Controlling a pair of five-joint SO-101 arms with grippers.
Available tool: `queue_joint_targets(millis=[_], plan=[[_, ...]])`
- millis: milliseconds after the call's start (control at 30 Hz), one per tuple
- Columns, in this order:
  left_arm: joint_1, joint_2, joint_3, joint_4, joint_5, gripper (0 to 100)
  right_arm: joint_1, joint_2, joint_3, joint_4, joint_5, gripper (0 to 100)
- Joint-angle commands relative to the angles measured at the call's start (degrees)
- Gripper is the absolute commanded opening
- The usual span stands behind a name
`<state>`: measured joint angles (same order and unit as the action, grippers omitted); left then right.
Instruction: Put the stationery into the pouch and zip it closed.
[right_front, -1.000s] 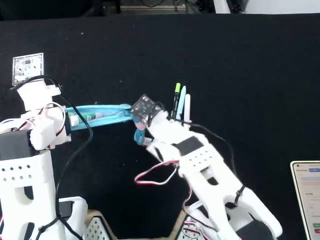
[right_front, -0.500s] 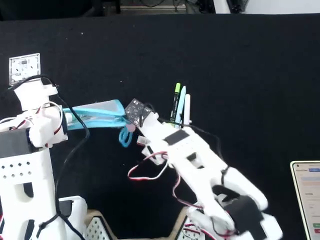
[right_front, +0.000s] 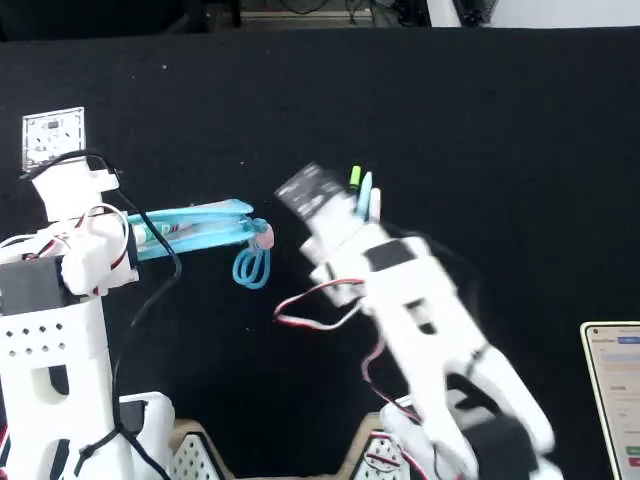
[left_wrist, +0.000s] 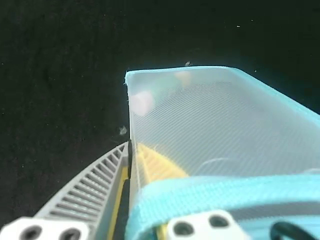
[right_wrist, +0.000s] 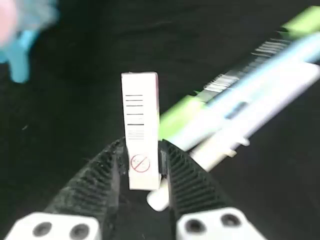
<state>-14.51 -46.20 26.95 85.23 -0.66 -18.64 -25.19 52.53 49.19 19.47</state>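
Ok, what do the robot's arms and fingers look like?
Both the left arm and right arm are white printed plastic with black motor blocks. A black cable runs along the left; a red-and-white wire loops off the right. The right fingers are black and ribbed, the left finger pale grey and ribbed.

Premises: a robotics lab bench. Evidence: the table is covered in black cloth (right_front: 500, 120). Two white printed arms (right_front: 420, 310) stand on it, with exposed red-and-white wiring (right_front: 320, 305). A square circuit board is mounted on the left arm, far to the left of the right gripper (right_wrist: 141, 155). A lit screen (right_front: 612, 390) sits well to that gripper's right, nearer the arm bases.
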Motion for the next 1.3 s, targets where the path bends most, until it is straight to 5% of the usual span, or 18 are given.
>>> queue_joint_targets(millis=[0, 133, 433, 567, 767, 1267], plan=[[-0.48, 0.26, 0.13, -0.26, 0.26, 3, 6.42, -13.67, -7.16, 11.60, -3.34, 1.1], [-0.48, 0.26, 0.13, -0.26, 0.26, 3, 15.30, -16.40, -9.45, 17.93, -1.41, 1.1], [-0.40, 0.26, 0.13, -0.18, 0.26, 3, 31.74, 0.92, -7.69, 13.19, -0.18, 1.2], [-0.40, 0.26, 0.13, 0.00, 0.26, 3, 32.00, 9.80, -8.04, 10.02, 1.05, 2.6], [-0.40, 0.26, 0.13, 0.00, 0.26, 3, 31.91, 20.35, -16.04, 14.15, 2.20, 22.7], [-0.40, 0.26, 0.04, 0.00, 0.26, 3, 23.03, 35.30, -36.88, 23.21, 2.73, 16.4]])
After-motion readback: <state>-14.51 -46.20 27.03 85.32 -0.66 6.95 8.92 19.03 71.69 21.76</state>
